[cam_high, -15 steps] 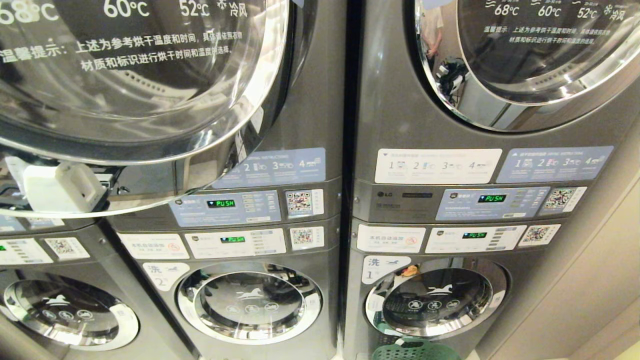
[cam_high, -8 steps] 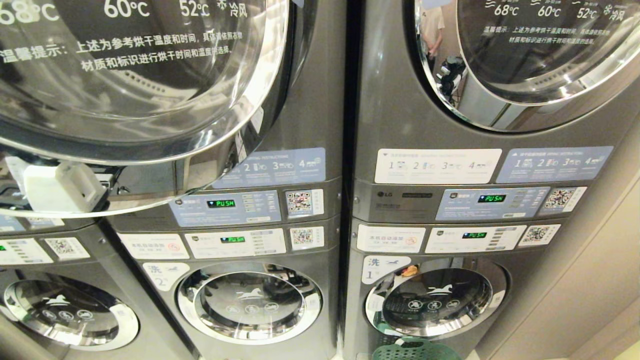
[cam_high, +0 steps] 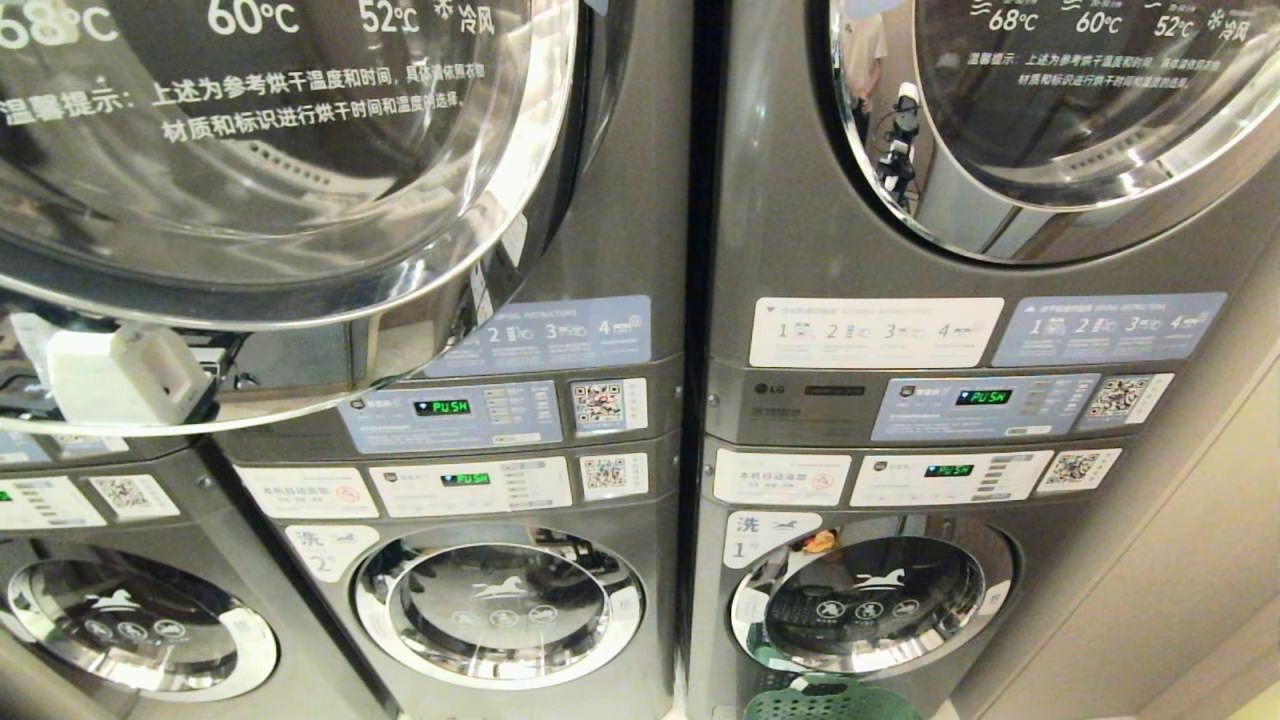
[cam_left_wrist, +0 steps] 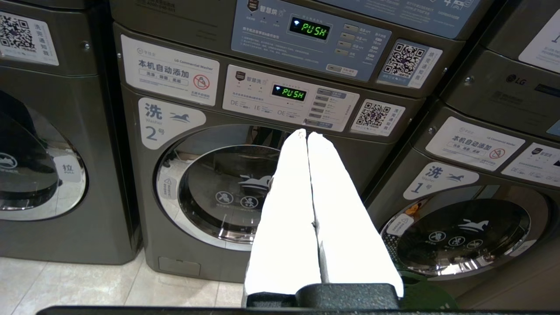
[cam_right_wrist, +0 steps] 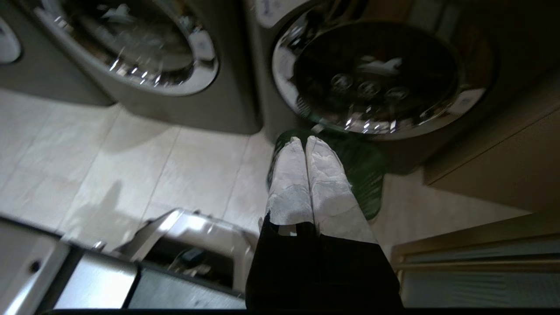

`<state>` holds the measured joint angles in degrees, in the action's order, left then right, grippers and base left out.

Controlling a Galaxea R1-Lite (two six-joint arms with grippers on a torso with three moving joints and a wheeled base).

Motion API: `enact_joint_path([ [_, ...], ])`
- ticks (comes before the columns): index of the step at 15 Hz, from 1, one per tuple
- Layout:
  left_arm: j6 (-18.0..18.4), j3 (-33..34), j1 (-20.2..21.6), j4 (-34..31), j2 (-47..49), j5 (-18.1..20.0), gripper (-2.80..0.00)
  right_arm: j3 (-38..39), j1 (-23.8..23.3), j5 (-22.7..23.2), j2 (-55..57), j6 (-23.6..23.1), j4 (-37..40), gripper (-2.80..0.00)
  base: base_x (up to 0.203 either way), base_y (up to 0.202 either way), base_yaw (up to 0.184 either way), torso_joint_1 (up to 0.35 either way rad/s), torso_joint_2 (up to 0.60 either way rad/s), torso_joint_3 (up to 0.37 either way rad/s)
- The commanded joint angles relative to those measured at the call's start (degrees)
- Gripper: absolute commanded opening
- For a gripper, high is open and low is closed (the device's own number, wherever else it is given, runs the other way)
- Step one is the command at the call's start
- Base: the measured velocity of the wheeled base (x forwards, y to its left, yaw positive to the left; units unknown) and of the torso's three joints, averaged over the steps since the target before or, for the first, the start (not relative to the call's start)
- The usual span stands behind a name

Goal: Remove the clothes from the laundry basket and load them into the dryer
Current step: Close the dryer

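My right tool (cam_right_wrist: 305, 139) has its white-wrapped fingers pressed together with nothing between them, hanging above the green laundry basket (cam_right_wrist: 365, 175) that sits on the tiled floor (cam_right_wrist: 131, 166) at the foot of the right-hand washer (cam_right_wrist: 376, 74). My left tool (cam_left_wrist: 307, 133) is likewise pressed together and empty, pointing toward the front of washer number 2 (cam_left_wrist: 227, 192), not touching it. From my head, only the basket's rim shows, below the right washer door. Above left, the dryer door (cam_high: 300, 150) stands swung open, and the right dryer (cam_high: 1050, 110) is closed.
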<state>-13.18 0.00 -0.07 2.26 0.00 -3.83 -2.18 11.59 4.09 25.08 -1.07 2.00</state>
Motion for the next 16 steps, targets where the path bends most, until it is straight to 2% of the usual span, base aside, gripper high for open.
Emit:
enact_joint_path([
  [1,-0.1,1.8,0.0,0.0,0.1,0.0,-2.8,1.5,-2.6,-1.5,-6.6,-2.1,-2.0,-2.8,0.0,0.0,0.0,0.0,0.0,0.0],
  [4,-0.1,1.8,0.0,0.0,0.1,0.0,-2.8,2.5,-4.6,-3.8,-9.2,-3.0,-2.2,-2.8,0.0,0.0,0.0,0.0,0.0,0.0],
  [9,-0.1,1.8,0.1,0.0,0.0,0.0,-2.8,2.4,-4.1,-2.2,-6.5,-3.2,-2.0,-2.8,0.0,0.0,0.0,0.0,0.0,0.0],
  [12,-0.1,1.8,0.0,0.0,0.1,0.0,-2.8,2.4,-6.5,-2.2,-9.1,-3.2,-2.1,-2.8,0.0,0.0,0.0,0.0,0.0,0.0],
  [16,-0.1,1.8,0.0,0.0,0.0,0.0,-2.8,2.4,-6.8,-2.3,-9.3,-3.0,-2.3,-2.8,0.0,0.0,0.0,0.0,0.0,0.0],
])
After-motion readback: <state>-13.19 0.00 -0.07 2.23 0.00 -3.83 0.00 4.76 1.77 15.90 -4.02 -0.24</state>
